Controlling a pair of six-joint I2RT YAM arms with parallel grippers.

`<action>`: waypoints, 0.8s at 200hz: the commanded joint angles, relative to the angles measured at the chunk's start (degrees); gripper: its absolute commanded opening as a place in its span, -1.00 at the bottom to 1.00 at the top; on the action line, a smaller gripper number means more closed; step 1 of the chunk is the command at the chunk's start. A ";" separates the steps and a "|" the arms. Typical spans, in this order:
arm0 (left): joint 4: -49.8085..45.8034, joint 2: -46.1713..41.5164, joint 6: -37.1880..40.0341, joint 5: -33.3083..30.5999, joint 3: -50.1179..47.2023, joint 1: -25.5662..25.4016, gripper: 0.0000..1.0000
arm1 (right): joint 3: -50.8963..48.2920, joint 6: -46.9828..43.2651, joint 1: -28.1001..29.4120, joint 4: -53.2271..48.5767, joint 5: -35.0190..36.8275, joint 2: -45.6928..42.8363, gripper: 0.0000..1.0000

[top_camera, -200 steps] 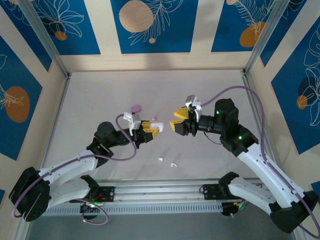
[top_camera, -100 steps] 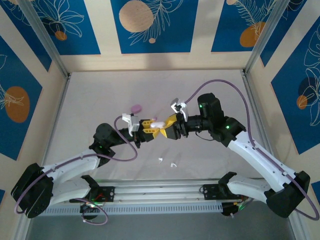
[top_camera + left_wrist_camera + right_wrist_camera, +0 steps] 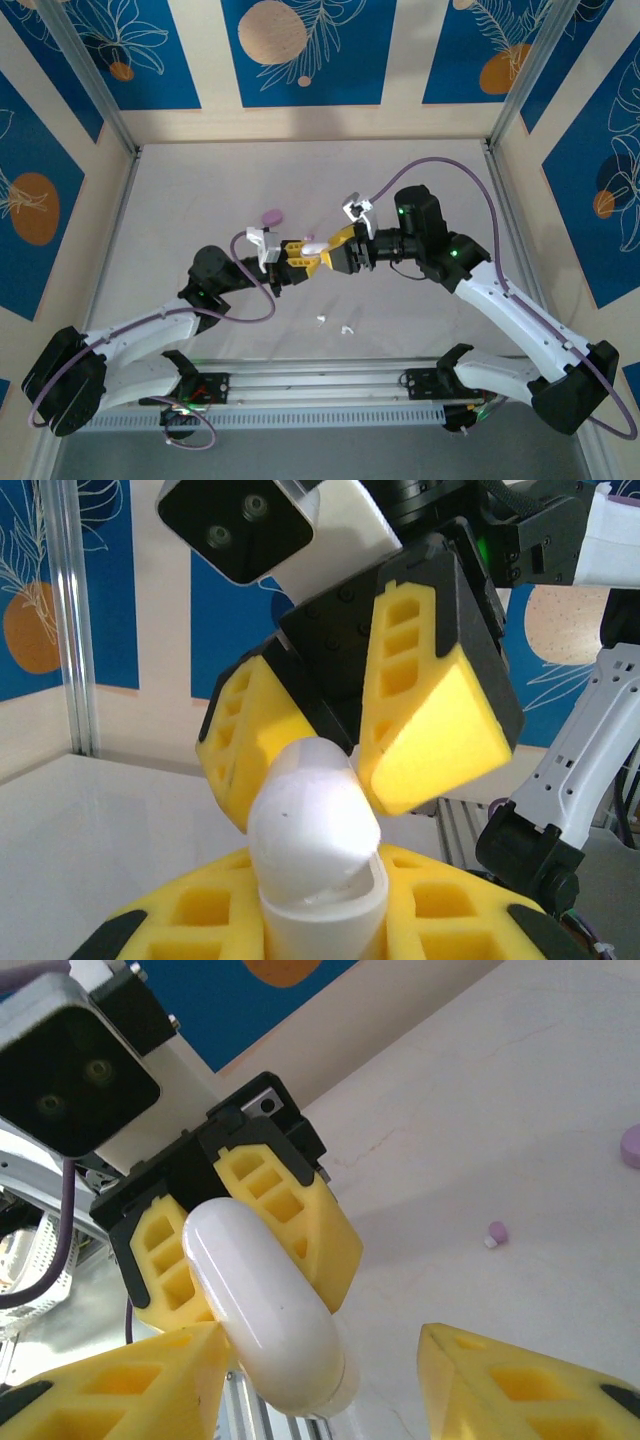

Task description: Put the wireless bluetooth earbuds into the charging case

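- While the left gripper is clamped tight on one glossy white oval charging case, the right gripper stands partly open, its yellow fingers straddling the case's rounded end
- The case's long axis runs out of the left jaws toward the right gripper
- Two small white stemmed earbuds lie just beside each other on the pale table, nearer than the grippers; too small to tell which way they point
- One tiny lilac earbud lies on the table, and one lilac oval case sits far-left of the grippers
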 commanded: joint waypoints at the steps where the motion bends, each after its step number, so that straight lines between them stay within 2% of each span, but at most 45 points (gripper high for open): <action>1: 1.98 -1.70 0.76 3.45 1.47 -0.91 -0.68 | 1.58 2.02 -0.88 2.35 3.09 -0.46 0.06; 62: 0.81 -2.21 0.93 2.11 1.32 -1.02 -0.66 | 1.59 2.76 -1.14 2.77 4.34 -1.87 0.08; 94: -2.30 -3.37 1.89 -3.18 1.14 -1.00 -0.66 | 1.53 3.70 -1.14 3.96 1.46 -5.37 0.13; 123: -3.59 -5.09 3.63 -9.26 0.15 -0.98 -0.66 | 2.47 8.18 -2.49 -1.95 12.11 -9.83 0.12; 160: -6.94 -7.79 4.12 -18.17 -0.35 -0.95 -0.67 | 2.31 16.44 -8.68 -18.92 23.68 -10.71 -0.13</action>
